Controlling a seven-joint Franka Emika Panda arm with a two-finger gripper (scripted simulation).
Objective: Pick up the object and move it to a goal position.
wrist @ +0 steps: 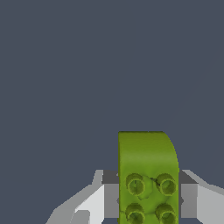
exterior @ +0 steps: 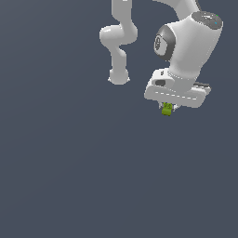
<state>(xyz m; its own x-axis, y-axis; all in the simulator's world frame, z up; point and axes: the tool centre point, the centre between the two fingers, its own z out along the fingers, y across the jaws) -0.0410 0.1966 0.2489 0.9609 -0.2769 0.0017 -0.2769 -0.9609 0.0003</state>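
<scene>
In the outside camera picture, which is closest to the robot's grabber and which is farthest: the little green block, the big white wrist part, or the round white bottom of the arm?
1. The green block: right in the gripper, between its fingers.
2. The big white wrist part: directly above the gripper.
3. The round white bottom of the arm: farthest, toward the exterior view's left.

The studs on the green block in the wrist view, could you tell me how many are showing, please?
4, in two rows of two on the green block, which sits between the fingers of the gripper. The lower pair meets the picture's edge, so more may be hidden.
</scene>
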